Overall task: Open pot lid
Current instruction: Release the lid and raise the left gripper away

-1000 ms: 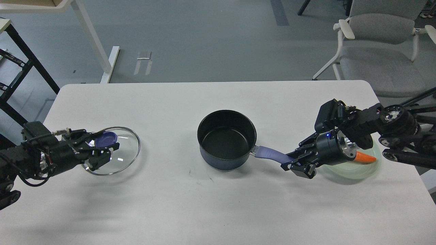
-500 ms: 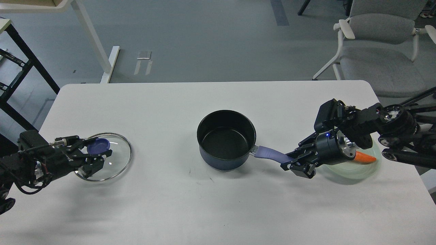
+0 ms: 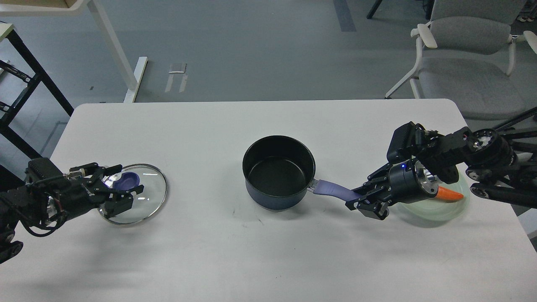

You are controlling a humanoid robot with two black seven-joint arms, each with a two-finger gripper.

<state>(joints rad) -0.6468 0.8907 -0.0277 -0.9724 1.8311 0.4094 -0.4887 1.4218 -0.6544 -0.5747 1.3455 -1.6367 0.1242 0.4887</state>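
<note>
The dark navy pot (image 3: 279, 173) stands uncovered in the middle of the white table, its black inside showing and its lavender handle (image 3: 333, 191) pointing right. My right gripper (image 3: 360, 202) is shut on the tip of that handle. The clear glass lid (image 3: 142, 201) with its steel rim is at the left of the table, far from the pot, low over or on the tabletop. My left gripper (image 3: 121, 186) has its fingers on both sides of the lid's purple knob (image 3: 128, 180) and is letting go of it.
A pale green glass plate (image 3: 436, 212) with an orange carrot (image 3: 451, 194) sits at the right, partly behind my right wrist. A grey chair (image 3: 465, 54) stands beyond the table's far right corner. A black rack (image 3: 25, 84) is at the left.
My left gripper carried the lid left and down, then a little back to the right. The pot and my right gripper have not moved.
</note>
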